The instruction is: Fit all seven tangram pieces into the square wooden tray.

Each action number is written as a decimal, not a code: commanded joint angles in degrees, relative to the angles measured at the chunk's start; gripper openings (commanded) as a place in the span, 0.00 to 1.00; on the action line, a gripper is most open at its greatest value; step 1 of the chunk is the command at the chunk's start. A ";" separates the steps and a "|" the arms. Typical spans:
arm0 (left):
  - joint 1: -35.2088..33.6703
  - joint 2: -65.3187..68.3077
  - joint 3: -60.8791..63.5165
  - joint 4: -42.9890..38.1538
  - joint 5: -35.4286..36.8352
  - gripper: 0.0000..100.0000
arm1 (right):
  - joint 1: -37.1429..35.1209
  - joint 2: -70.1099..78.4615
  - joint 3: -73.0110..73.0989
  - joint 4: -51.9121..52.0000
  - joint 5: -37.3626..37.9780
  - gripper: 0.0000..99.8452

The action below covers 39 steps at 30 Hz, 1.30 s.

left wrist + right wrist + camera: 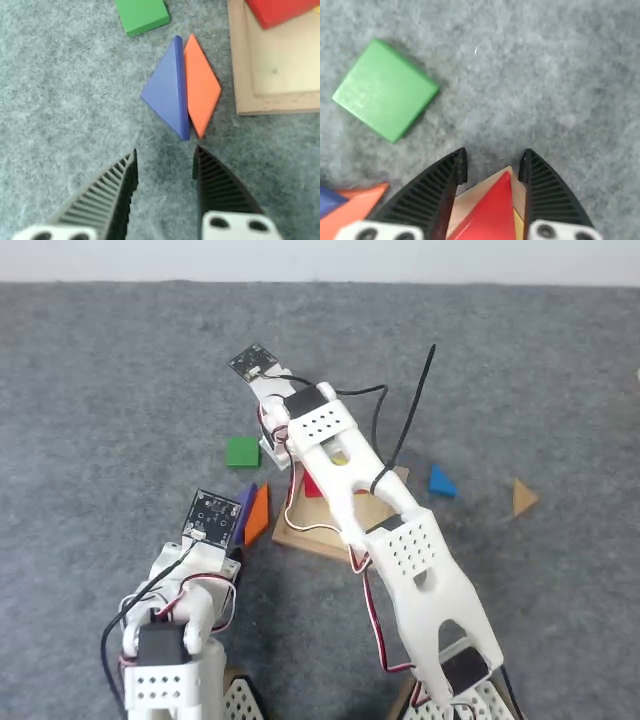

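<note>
We see bare grey carpet (pixel 60 100) between the left gripper (pixel 165 155), its jaws apart, and the dark blue triangle (pixel 167 92) directly ahead. That triangle appears to lean on the orange piece (pixel 201 90), which lies just beside the wooden tray's rim (pixel 260 102), leaving a narrow strip between them. In the high view the right arm (pixel 410 550) stretches across the tray, blocking most of it from above. The green square (pixel 242 451) has open carpet on its far and outer sides. The small blue triangle (pixel 441 481) and the tan triangle (pixel 522 497) lie well apart, with carpet all round each.
</note>
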 commanded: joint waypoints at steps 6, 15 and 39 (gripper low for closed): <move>-0.35 -0.70 -0.48 0.44 -0.44 0.17 | -1.98 -12.09 -3.08 9.80 -1.14 0.17; -0.35 -0.70 -0.48 0.44 -0.44 0.17 | -5.23 -13.14 3.08 12.00 -0.18 0.16; -0.35 -0.70 -0.48 0.44 -0.44 0.17 | -9.36 -59.56 74.64 -18.15 0.26 0.14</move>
